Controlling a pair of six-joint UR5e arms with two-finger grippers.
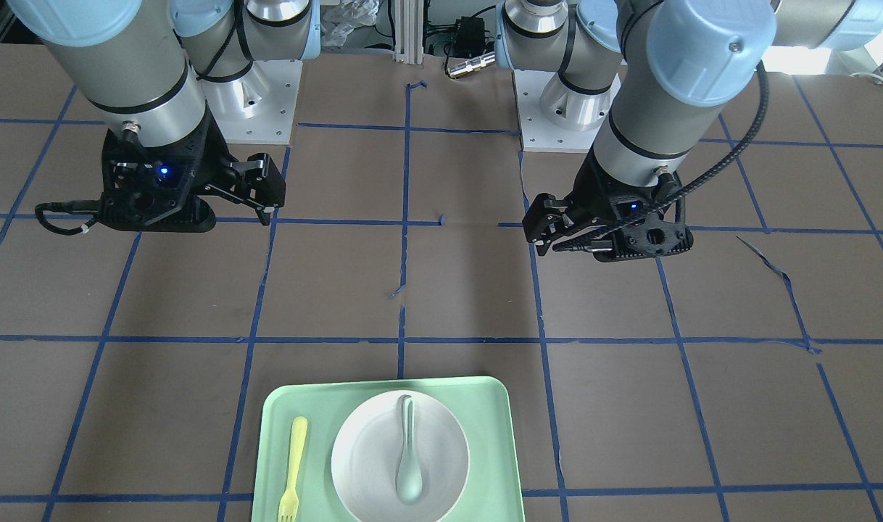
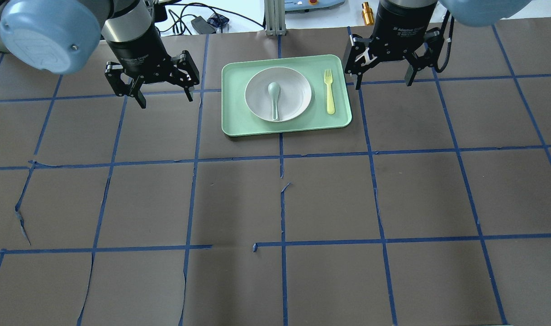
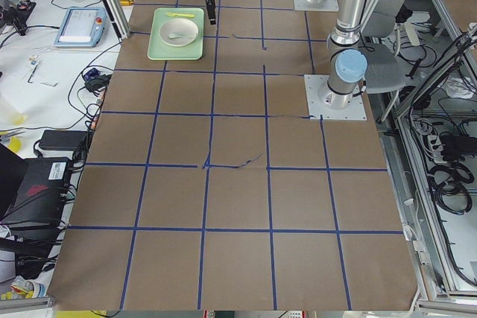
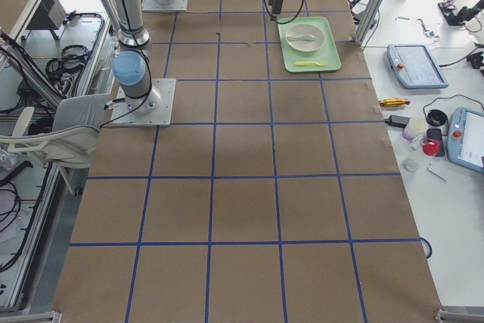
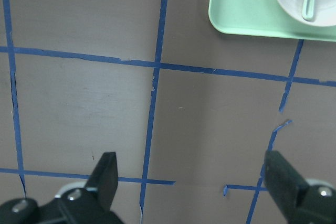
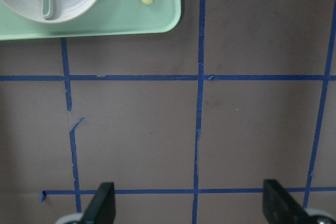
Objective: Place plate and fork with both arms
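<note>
Plate (image 2: 298, 88) sits mid-tray (image 2: 232, 124), at far side of table (image 2: 275, 203) from robot. Spoon (image 2: 274, 96) lies loose in it. Fork (image 2: 330, 93) lies flat on tray just beside plate, on robot's R, not touching it, tines pointing away from robot.

L gripper (image 2: 166, 97) hovers over bare table off tray's L end, jaws spread wide, nothing in them. R gripper (image 2: 383, 83) hovers just off tray's R end, near fork, jaws likewise wide apart & empty.

Handling, my guess: plate prob. light, stiff, matte so not v. slick. Shallow rim looks like the only grab pt, so pinch rim on side facing L gripper. Keep it level, else spoon likely slides out. Fork looks v. light, thin plastic, maybe a bit bendy. It lies low, so fingers must go nearly to tray surface. Pinch across handle approx mid-length. Could skid on smooth tray if nudged before jaws close.
</note>
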